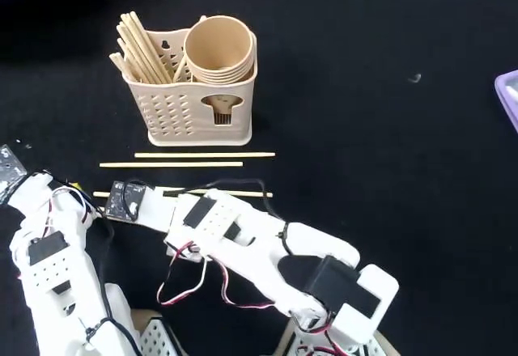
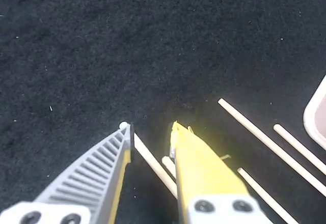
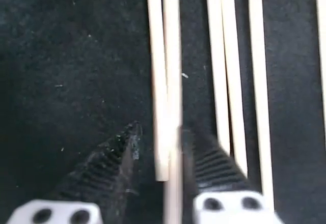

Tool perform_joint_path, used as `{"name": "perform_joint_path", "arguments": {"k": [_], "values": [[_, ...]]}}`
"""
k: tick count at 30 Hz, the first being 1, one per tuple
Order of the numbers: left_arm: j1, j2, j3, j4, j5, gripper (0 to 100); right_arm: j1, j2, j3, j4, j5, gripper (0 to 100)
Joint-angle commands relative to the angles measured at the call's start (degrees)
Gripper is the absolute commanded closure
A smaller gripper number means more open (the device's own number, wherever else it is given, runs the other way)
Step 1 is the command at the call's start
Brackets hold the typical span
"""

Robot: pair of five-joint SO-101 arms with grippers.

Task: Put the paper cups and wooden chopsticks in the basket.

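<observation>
The beige basket (image 1: 194,117) stands at the back left and holds several wooden chopsticks (image 1: 142,48) and stacked paper cups (image 1: 220,48). At least six more chopsticks lie flat in front of it. My left gripper (image 2: 149,127) is open low over the mat, with a chopstick end (image 2: 153,165) between its grey and yellow fingers. My right gripper (image 3: 159,132) is open, its black fingers straddling a pair of chopsticks (image 3: 163,81). The right arm (image 1: 243,235) stretches left across the nearest chopstick.
The table is covered by a black mat (image 1: 364,170). A purple object (image 1: 508,97) sits at the right edge. The left arm's base (image 1: 57,275) fills the front left corner. A corner of the basket (image 2: 317,117) shows in the left wrist view.
</observation>
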State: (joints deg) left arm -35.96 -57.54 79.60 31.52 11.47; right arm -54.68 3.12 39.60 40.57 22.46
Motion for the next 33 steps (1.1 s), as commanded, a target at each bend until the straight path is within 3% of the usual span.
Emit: {"name": "perform_joint_path", "arguments": {"k": [1,11,19,26,33], "values": [[0.13,-1.05,-0.92,-1.14,-0.09,86,1.58,-0.66,-2.33,3.34,0.62,99.1],[0.13,-1.05,-0.84,-1.14,-0.09,86,8.18,-10.59,-2.24,18.99,9.41,98.8],[0.22,-1.05,-0.92,-1.14,-0.09,86,9.49,-13.93,0.84,18.2,9.49,97.9],[0.31,-1.05,-1.01,-1.14,-0.09,86,4.31,-13.93,1.19,14.59,5.8,75.1],[0.31,-1.05,-1.01,-1.14,-0.09,86,-0.97,-13.85,1.36,7.21,0.7,73.6]]}}
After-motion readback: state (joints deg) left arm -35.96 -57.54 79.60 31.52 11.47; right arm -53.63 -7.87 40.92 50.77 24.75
